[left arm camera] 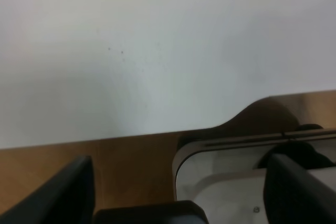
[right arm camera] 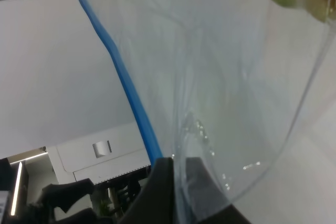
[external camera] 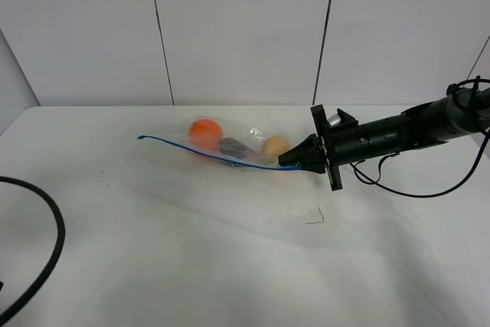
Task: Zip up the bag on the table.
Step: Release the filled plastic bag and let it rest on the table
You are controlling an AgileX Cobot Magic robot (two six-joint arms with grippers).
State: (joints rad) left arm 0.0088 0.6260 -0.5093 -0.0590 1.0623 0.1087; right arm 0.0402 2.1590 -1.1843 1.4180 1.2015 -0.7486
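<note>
Exterior high: right gripper (external camera: 297,163) is clamped on the right end of the clear crinkly plastic zip bag (external camera: 246,137), mid-frame on the white matte table (external camera: 191,250). Its blue zip strip (external camera: 200,153) runs off leftward from there.

Clear blue-zipped bag (external camera: 230,148) on white table (external camera: 191,250)

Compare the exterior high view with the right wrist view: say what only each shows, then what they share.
Only exterior high: the whole bag lying on the table, an orange fruit and a dark piece inside it, and a black cable at the left. Only right wrist: close up, the fingertips pinching clear plastic beside the strip. Both: the blue zip strip and the right gripper.
</note>
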